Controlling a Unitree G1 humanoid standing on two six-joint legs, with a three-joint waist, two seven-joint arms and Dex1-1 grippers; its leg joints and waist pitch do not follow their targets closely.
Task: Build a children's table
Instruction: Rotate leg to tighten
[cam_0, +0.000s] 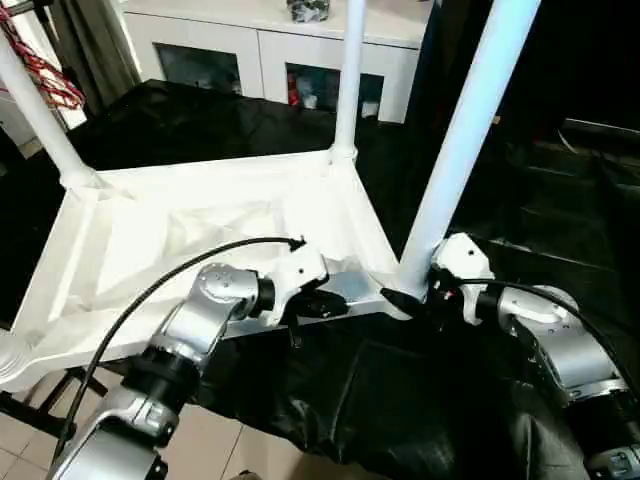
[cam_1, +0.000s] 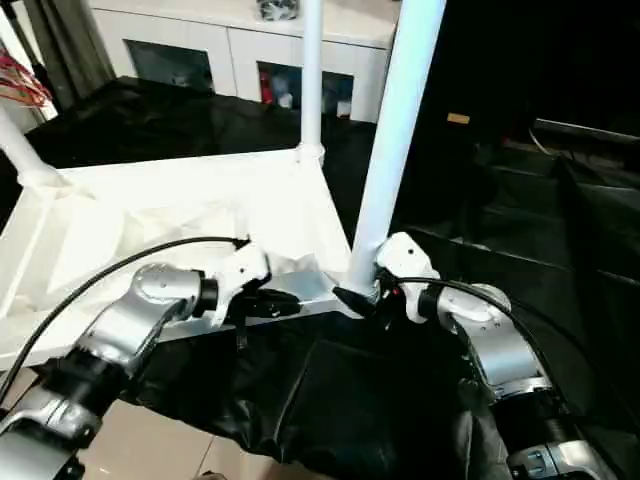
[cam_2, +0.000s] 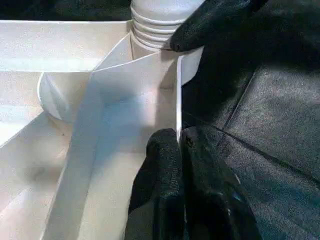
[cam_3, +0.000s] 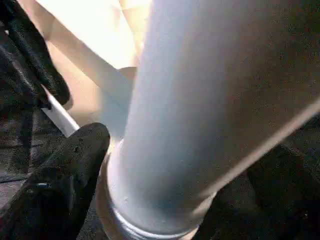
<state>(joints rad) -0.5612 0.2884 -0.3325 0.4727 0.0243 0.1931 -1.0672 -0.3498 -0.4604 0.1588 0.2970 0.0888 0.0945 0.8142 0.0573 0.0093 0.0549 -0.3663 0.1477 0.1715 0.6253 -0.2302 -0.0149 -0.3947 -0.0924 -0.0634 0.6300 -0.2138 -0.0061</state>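
The children's table (cam_0: 215, 235) lies upside down on a worktop covered with a black sheet (cam_0: 400, 420), its ribbed underside facing up and its near rim running along the sheet's front part. Three legs stand upright in corner sockets: one at the far left corner (cam_0: 35, 110), one at the far right corner (cam_0: 347, 85), and one at the near right corner (cam_0: 470, 130), which leans slightly to the right as it rises. The left gripper (cam_2: 179, 145) has its black fingers pressed together on the near rim of the table top, the thin white wall pinched between them close to the near right corner socket. The right gripper (cam_3: 165, 200) sits at the base of the near right leg, its fingers (cam_3: 65, 180) spread wide to either side of the tube just above the ribbed end seated in the socket; whether they press on the leg cannot be told. Behind the worktop stands a white cabinet (cam_0: 270, 55) with glass doors.
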